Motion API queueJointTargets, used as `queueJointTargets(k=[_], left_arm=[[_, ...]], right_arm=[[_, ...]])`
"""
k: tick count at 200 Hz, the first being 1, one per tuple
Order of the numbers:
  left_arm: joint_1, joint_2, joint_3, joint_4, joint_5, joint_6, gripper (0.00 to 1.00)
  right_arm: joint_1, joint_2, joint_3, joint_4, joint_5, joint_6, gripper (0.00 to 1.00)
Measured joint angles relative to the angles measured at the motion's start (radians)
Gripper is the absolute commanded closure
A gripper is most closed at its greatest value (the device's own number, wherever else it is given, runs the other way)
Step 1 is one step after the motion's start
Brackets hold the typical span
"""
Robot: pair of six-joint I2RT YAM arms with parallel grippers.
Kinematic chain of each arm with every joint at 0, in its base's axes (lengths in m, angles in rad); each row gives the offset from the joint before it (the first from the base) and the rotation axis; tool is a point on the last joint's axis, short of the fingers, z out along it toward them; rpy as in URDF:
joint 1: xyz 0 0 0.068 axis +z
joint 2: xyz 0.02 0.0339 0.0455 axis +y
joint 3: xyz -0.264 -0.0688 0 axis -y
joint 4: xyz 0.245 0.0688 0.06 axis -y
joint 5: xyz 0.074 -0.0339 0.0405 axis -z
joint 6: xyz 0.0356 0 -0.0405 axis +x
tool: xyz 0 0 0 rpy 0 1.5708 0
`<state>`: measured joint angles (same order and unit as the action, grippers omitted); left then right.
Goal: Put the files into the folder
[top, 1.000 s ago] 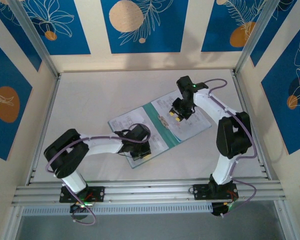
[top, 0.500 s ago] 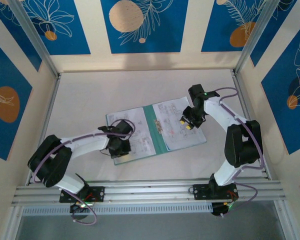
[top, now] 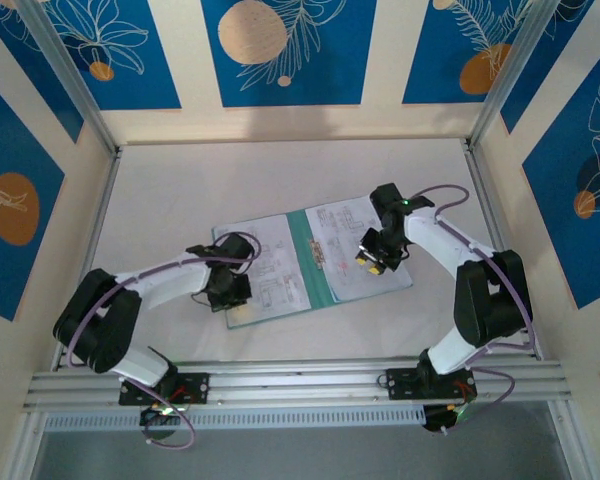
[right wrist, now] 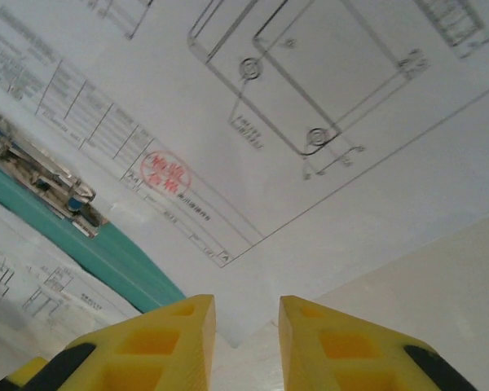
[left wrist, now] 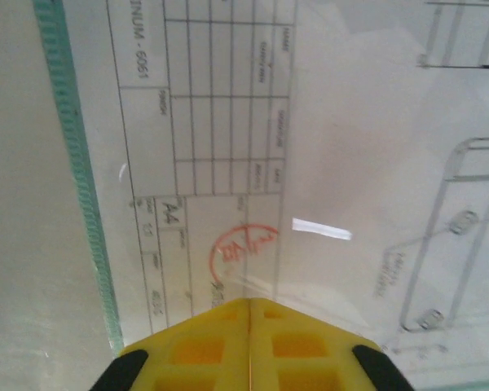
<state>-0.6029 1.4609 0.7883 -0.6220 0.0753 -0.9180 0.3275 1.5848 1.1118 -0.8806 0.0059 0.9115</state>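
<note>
Overhead view, two wrist close-ups sharing the folder (top: 313,255).

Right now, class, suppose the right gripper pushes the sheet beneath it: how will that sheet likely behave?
The sheet looks thin and lies flat, so it would probably buckle or slide rather than move stiffly. It seems loose beside the clip, so a push may skew it on the folder.
</note>
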Motion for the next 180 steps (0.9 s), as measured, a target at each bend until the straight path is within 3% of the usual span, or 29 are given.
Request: queueJointTargets(k=[34, 87, 120, 180], left_arm=[[-0.002, -0.058, -0.011, 0.054, 0.102, -0.098, 0.79], [-0.01, 0.019, -0.087, 0.162, 0.193, -0.201, 0.84], [0.014, 0.063, -0.061, 0.176, 0.23, -0.189, 0.85], [0.116, 0.188, 0.076, 0.139, 0.233, -0.048, 0.87]], right_arm=[[0.097, 0.077, 0.026, 0.006, -0.033, -0.056, 0.72], [0.288, 0.286, 0.183, 0.014, -0.066, -0.138, 0.76], [0.293, 0.344, 0.186, 0.011, -0.077, -0.143, 0.78], [0.274, 0.374, 0.162, 0.04, -0.144, -0.114, 0.78]])
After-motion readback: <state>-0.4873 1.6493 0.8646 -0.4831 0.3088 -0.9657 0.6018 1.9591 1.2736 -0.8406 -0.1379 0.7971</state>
